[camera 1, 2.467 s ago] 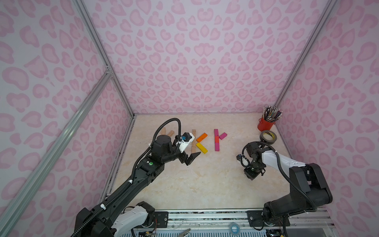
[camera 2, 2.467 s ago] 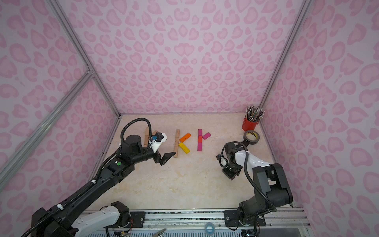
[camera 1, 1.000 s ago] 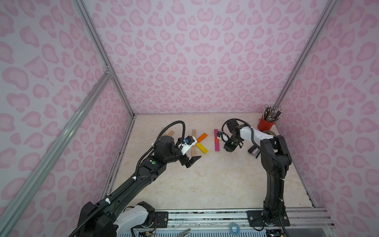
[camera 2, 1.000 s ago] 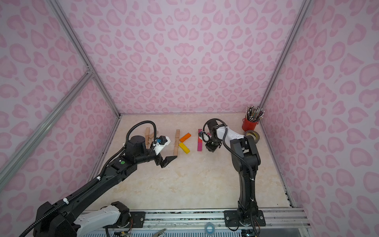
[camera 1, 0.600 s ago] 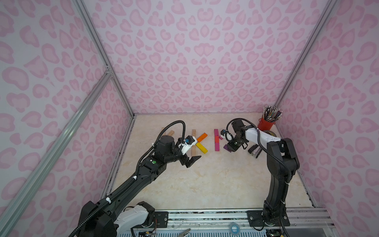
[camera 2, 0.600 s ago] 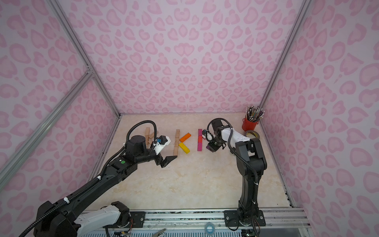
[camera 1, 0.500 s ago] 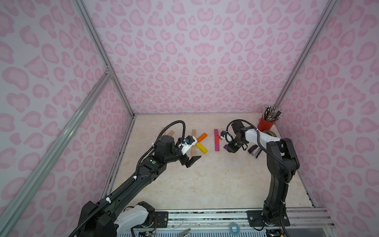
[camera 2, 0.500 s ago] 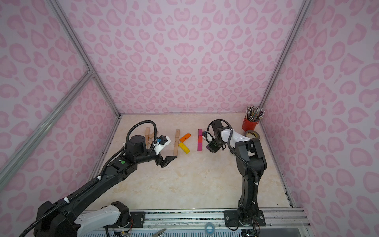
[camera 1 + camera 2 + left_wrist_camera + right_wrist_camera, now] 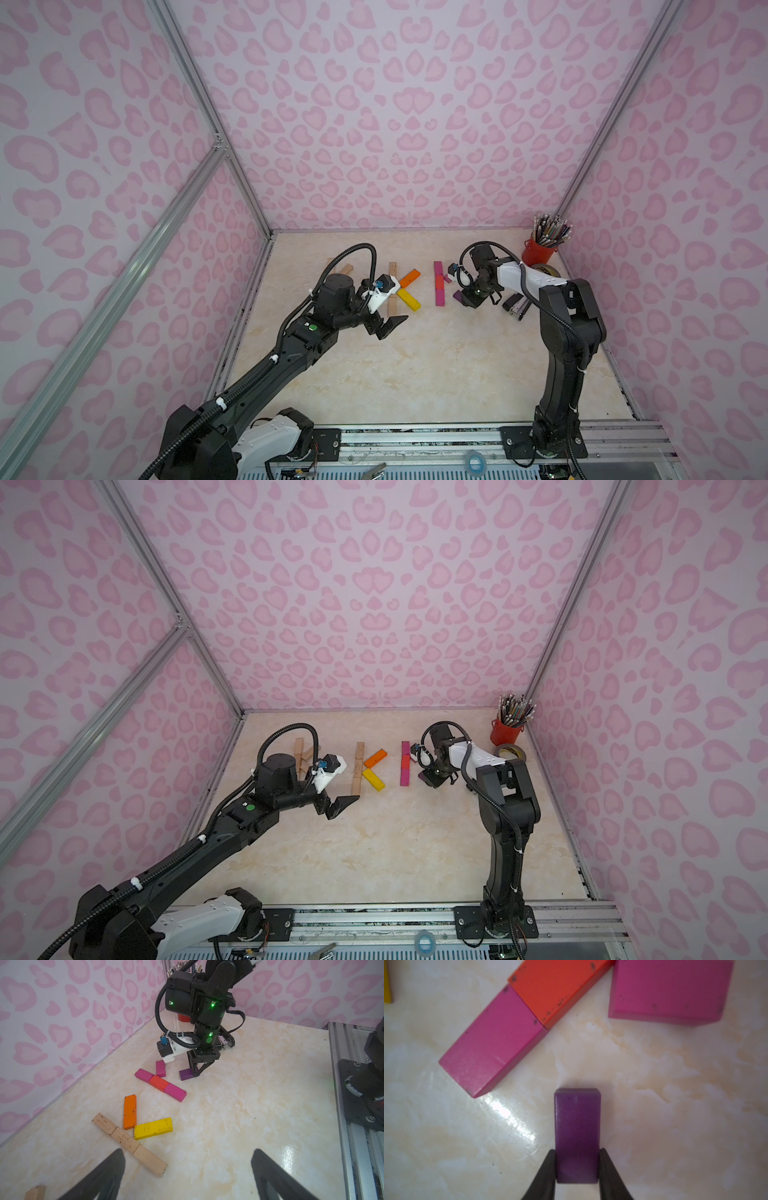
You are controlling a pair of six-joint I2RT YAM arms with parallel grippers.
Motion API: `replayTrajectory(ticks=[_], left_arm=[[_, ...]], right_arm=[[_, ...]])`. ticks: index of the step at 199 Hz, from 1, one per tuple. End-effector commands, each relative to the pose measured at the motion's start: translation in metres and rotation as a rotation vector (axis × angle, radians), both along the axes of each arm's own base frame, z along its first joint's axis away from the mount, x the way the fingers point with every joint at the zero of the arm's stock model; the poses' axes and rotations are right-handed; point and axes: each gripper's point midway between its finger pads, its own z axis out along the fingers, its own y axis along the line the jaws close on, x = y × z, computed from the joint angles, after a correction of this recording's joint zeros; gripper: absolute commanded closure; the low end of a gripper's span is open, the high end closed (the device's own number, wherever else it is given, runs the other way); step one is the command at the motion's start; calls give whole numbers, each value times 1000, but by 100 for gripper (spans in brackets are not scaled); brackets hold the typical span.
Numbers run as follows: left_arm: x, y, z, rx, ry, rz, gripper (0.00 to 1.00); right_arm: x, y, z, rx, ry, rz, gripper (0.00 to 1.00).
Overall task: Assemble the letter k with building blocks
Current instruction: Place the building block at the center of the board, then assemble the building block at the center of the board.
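Right end effector (image 9: 577,1152) clamped on purple block (image 9: 577,1122), left end effector (image 9: 188,1153) spread wide

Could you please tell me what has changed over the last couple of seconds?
The right gripper came from the near right side across to the magenta-and-red stem and now pinches the purple block beside its lower end. The left gripper, open, barely moved; the other blocks stayed put.

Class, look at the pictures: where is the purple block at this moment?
The purple block sits gripped in the right hand, on the table's right side in both top views, beside the near end of the magenta and red row.
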Motion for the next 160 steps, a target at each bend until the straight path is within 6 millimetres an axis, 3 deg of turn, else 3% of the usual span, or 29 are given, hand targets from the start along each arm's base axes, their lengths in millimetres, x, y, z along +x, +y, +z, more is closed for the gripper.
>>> replayTrajectory(ticks=[1,160], left_arm=[[1,-1,7,-8,-19,-7,3],[1,-1,6,-9,-16,-8,3]], right_arm=[[1,1,-4,4,10,-4,70],[20,17,-3,1,-1,-17,71]])
